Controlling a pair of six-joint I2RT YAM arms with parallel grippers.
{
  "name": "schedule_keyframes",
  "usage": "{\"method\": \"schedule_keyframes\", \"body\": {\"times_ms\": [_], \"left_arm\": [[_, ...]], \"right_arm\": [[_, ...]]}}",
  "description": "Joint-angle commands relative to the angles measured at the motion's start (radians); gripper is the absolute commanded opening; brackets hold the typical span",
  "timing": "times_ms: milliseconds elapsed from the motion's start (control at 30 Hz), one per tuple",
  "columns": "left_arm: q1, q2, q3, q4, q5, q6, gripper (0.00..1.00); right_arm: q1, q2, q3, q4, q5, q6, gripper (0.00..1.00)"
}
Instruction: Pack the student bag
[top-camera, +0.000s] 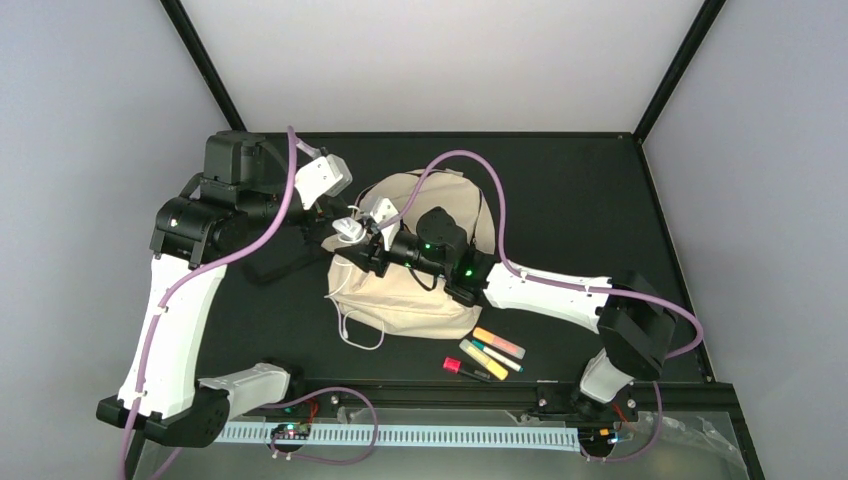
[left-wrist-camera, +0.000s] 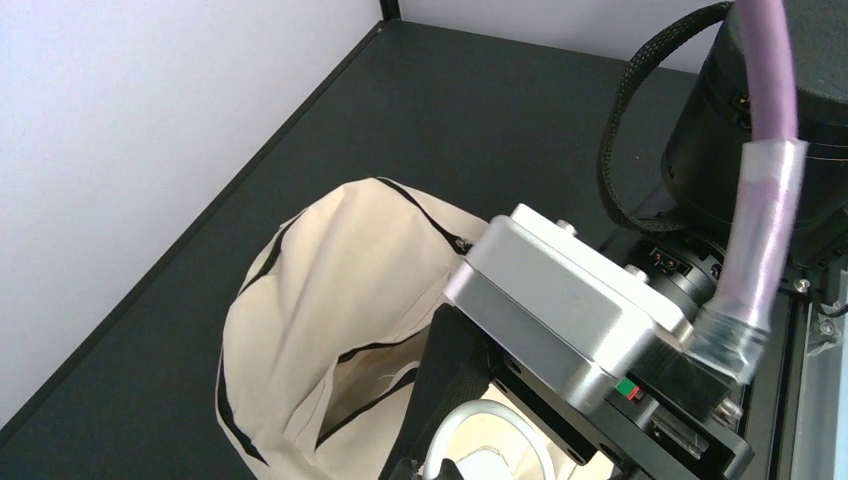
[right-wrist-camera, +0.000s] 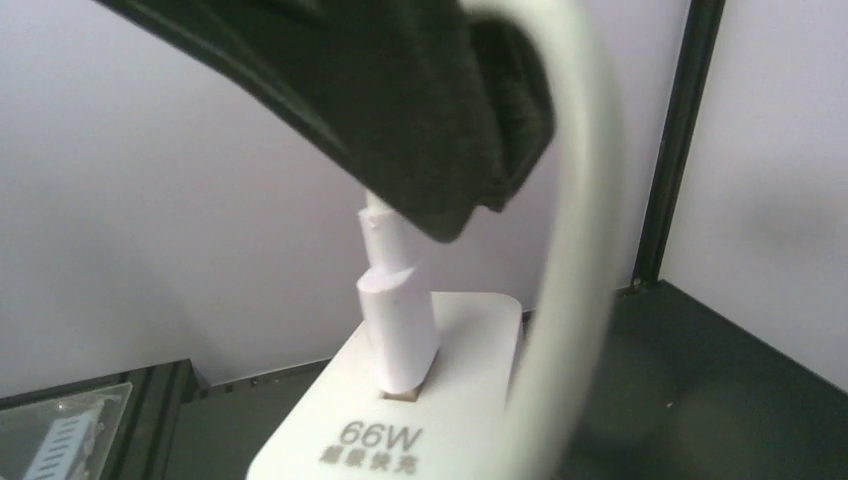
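Note:
The student bag (top-camera: 420, 300) lies cream and soft in the middle of the black table, its zipped mouth gaping (left-wrist-camera: 330, 260). A white 66W charger (top-camera: 347, 230) (right-wrist-camera: 400, 440) hangs over the bag's left side with its plug and white cable (right-wrist-camera: 575, 250) looping up. My left gripper (top-camera: 335, 222) comes in from the left, its black fingers (right-wrist-camera: 440, 130) shut over the cable just above the plug. My right gripper (top-camera: 368, 240) reaches across the bag to the charger. One of its black fingers (left-wrist-camera: 460, 400) runs beside the cable loop (left-wrist-camera: 500, 415). Its hold on the charger is hidden.
Several markers lie in front of the bag at the right: an orange one (top-camera: 498, 342), a yellow one (top-camera: 483, 358) and a red-capped one (top-camera: 462, 368). More white cable (top-camera: 355, 328) trails off the bag's near left corner. Grey walls and black frame posts close in the table.

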Motion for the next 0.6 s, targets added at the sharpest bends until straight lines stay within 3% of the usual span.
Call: {"method": "schedule_keyframes", "body": {"times_ms": [0,167,567], "left_arm": [[-0.007,-0.011,0.001,0.036,0.026,-0.013,0.02],[-0.007,-0.012,-0.021,0.034,0.025,-0.006,0.02],[-0.007,-0.016,-0.045,0.043,0.028,-0.009,0.02]], "right_arm": [[0.0,-0.031,0.001,0.046,0.03,-0.012,0.53],[0.0,-0.05,-0.003,0.034,0.036,-0.02,0.39],[0.0,-0.09,-0.007,-0.011,0.043,-0.043,0.2]]}}
